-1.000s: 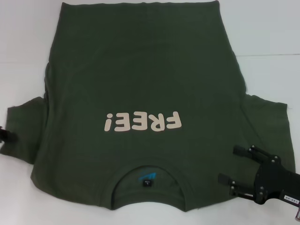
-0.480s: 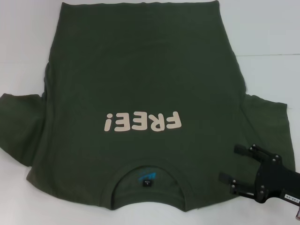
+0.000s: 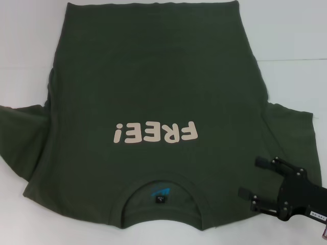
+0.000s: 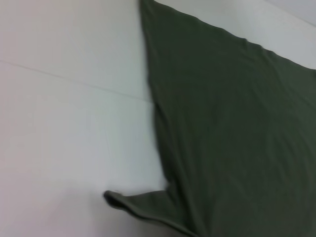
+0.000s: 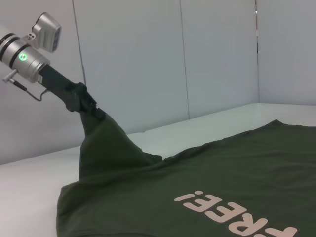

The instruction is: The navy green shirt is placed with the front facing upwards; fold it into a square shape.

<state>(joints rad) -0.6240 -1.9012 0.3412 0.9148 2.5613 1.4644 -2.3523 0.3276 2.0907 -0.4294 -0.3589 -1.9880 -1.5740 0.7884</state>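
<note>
The navy green shirt [image 3: 153,76] lies front up on the white table, its cream "FREE!" lettering [image 3: 155,132] and collar [image 3: 161,196] toward me. In the right wrist view my left gripper [image 5: 93,108] is shut on the shirt's left sleeve [image 5: 106,143] and holds it tented above the table. The head view shows that sleeve [image 3: 20,127] running off the left edge, with the left gripper out of frame. My right gripper [image 3: 254,178] is open over the right shoulder area, beside the right sleeve [image 3: 288,132]. The left wrist view shows green cloth [image 4: 232,123] and white table.
The white table [image 3: 291,30] surrounds the shirt at the far corners and along the right side. A pale wall [image 5: 197,54] stands behind the table. The shirt's hem [image 3: 153,4] reaches the far edge of the head view.
The left gripper has lifted the left sleeve up and outward, leaving the head view. The shirt's near left corner has slid left. The right arm has not moved.
</note>
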